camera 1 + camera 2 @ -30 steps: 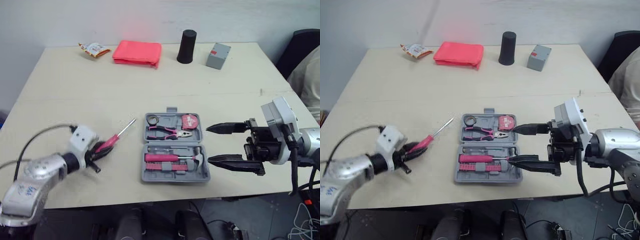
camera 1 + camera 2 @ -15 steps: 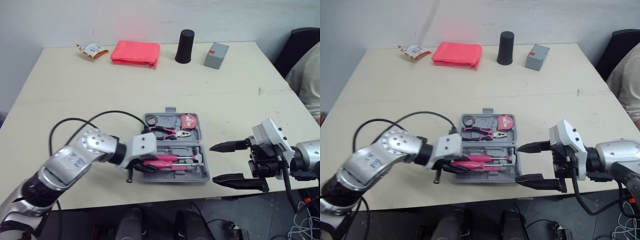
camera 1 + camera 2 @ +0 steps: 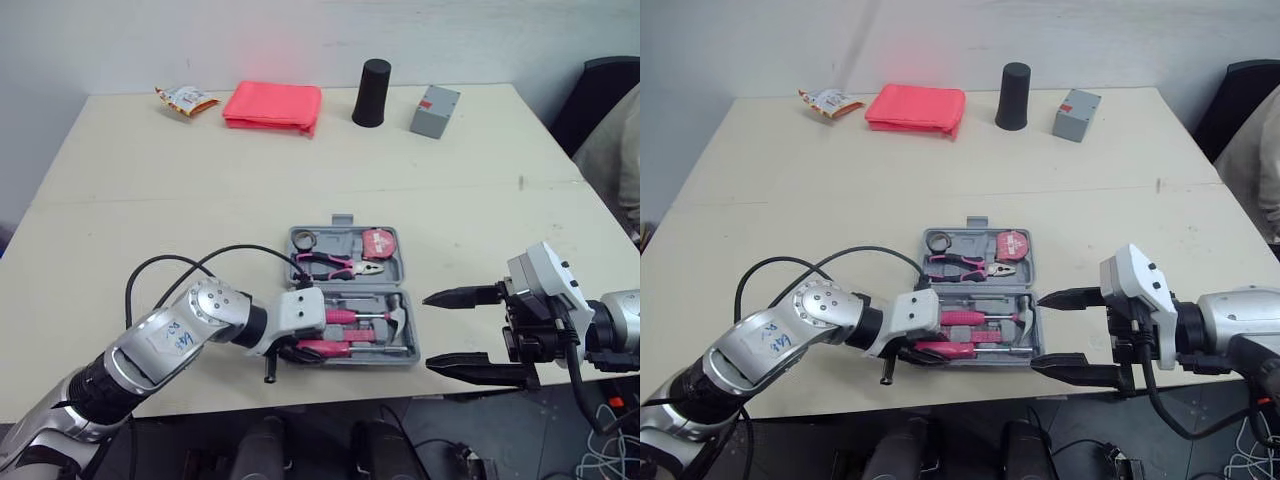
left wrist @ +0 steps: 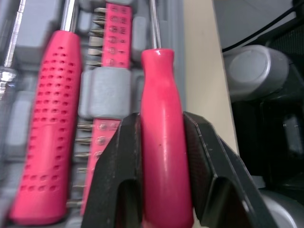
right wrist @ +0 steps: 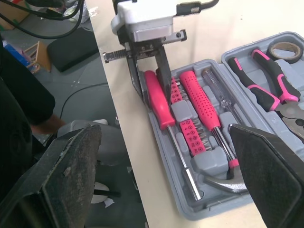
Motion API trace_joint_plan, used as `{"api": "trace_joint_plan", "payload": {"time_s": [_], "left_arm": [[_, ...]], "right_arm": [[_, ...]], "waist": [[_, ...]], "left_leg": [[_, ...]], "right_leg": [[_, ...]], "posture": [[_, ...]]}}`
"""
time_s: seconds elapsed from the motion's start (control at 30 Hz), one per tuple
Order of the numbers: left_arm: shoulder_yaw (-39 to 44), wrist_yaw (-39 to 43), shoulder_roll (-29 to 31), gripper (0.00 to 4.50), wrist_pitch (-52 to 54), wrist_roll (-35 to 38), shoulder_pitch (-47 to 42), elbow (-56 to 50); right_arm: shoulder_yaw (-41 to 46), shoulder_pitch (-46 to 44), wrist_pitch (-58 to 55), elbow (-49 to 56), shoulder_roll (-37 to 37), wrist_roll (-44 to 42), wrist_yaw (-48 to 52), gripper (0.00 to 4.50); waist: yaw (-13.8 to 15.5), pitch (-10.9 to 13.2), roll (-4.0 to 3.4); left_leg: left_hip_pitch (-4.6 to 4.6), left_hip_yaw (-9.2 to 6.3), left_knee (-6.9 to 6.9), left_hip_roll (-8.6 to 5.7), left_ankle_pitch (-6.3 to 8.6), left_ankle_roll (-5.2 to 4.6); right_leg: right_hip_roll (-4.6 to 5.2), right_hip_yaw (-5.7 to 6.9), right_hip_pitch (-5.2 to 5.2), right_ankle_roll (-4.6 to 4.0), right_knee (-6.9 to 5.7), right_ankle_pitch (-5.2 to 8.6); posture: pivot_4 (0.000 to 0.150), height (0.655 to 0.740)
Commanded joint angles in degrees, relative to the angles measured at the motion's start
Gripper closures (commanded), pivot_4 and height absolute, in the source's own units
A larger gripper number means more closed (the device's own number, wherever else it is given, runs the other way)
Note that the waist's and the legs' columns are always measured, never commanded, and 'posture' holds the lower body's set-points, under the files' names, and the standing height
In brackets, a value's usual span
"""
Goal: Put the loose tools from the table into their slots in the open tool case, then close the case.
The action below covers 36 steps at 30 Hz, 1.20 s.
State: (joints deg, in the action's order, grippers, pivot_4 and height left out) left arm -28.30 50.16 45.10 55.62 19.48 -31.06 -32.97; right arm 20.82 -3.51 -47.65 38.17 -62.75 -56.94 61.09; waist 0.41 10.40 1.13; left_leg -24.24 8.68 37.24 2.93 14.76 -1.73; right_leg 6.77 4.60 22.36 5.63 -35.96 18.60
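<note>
The grey tool case (image 3: 410, 352) lies open near the table's front edge. It holds pliers (image 3: 335, 265), a tape measure (image 3: 377, 243), a pink-handled hammer (image 5: 202, 102) and a strip of bits (image 4: 117, 38). My left gripper (image 3: 300, 346) is shut on the handle of a pink screwdriver (image 5: 159, 101). The screwdriver lies low along the case's front row, with its shaft (image 5: 186, 167) pointing toward the right end. In the left wrist view, black fingers (image 4: 118, 166) clamp both sides of the handle (image 4: 161, 142). My right gripper (image 3: 427, 330) is open, just right of the case, holding nothing.
Along the far edge of the table sit a snack packet (image 3: 186, 98), a folded red cloth (image 3: 275, 103), a black cup (image 3: 371, 79) and a grey box (image 3: 434, 110). A person's light sleeve (image 3: 618, 150) shows at the right edge. The case sits close to the table's front edge.
My left gripper carried the screwdriver from the table's left side rightward to the case and lowered it into the front row. My right gripper moved a little lower and toward the table's front edge.
</note>
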Motion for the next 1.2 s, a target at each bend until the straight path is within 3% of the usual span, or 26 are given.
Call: {"api": "trace_joint_plan", "payload": {"time_s": [0.03, 0.2, 0.33, 0.37, 0.5, 0.63, 0.67, 1.2], "left_arm": [[0.98, -0.04, -0.12, 2.45, 0.68, 0.03, -0.15, -0.91], [5.59, 2.16, 0.07, 0.10, 1.41, 4.62, -0.21, -3.61], [9.98, 2.86, -3.44, 0.10, -3.62, 7.36, 1.13, -0.94], [10.43, 3.29, -4.11, 0.71, -6.65, 6.85, 1.88, 0.21], [11.16, 6.04, -6.38, 2.31, -18.16, 5.59, 6.57, 4.45], [10.49, 6.97, -8.51, 4.25, -25.40, 3.37, 9.55, 9.50], [10.47, 7.14, -9.00, 4.47, -26.37, 3.17, 9.81, 10.43], [5.99, 8.21, -11.03, 4.47, -28.14, -3.59, 7.76, 14.84]], "right_arm": [[1.26, -0.77, 0.26, 0.71, -1.06, -0.89, 0.31, 0.00], [1.27, -0.38, 0.43, 0.87, -0.83, -0.96, 0.50, 0.00], [0.11, 0.62, 2.44, 0.25, -0.53, 2.31, 1.17, 0.00], [-0.07, 1.27, 3.11, 0.18, -0.25, 3.45, 1.08, 0.00], [-0.09, 3.69, 4.91, 0.41, 0.88, 5.76, 0.74, 0.00], [0.14, 4.33, 5.32, 1.25, 1.26, 5.85, 0.35, 0.00], [0.19, 4.37, 5.30, 1.42, 1.29, 5.80, 0.22, 0.00], [-0.38, 6.76, 6.62, 1.85, 1.88, 8.37, -0.70, 0.00]], "waist": [[0.01, 0.00, 0.00], [0.18, 0.00, 0.00], [0.34, 0.00, 0.00], [0.42, 0.00, 0.00], [0.72, 0.00, 0.00], [0.80, 0.00, -0.01], [0.82, 0.00, -0.01], [0.91, 0.00, -0.01]], "left_leg": [[0.00, 0.00, 0.00, 0.00, 0.00, 0.00], [0.00, 0.00, 0.03, 0.01, -0.01, 0.00], [0.00, -0.01, 0.03, 0.01, -0.01, 0.00], [0.00, -0.01, 0.03, 0.00, -0.01, 0.00], [0.01, -0.01, 0.05, 0.00, -0.01, 0.01], [0.03, 0.00, 0.08, 0.01, -0.01, 0.01], [0.04, 0.00, 0.08, 0.02, -0.01, 0.00], [0.03, -0.02, 0.10, 0.02, 0.01, -0.05]], "right_leg": [[0.00, 0.00, 0.00, 0.00, 0.00, 0.00], [0.00, 0.00, 0.00, 0.00, -0.01, 0.00], [0.00, 0.01, -0.01, 0.00, -0.02, 0.00], [0.00, 0.01, -0.01, 0.00, -0.02, 0.00], [-0.03, 0.03, -0.02, 0.01, -0.02, 0.00], [-0.04, 0.03, -0.02, 0.00, -0.04, 0.00], [-0.03, 0.03, -0.03, 0.00, -0.04, 0.00], [-0.03, 0.06, -0.05, 0.02, -0.05, -0.01]], "posture": [[0.150, 0.7355], [0.150, 0.7355], [0.150, 0.7355], [0.150, 0.7355], [0.150, 0.7355], [0.150, 0.7355], [0.150, 0.7355], [0.150, 0.7355]]}}
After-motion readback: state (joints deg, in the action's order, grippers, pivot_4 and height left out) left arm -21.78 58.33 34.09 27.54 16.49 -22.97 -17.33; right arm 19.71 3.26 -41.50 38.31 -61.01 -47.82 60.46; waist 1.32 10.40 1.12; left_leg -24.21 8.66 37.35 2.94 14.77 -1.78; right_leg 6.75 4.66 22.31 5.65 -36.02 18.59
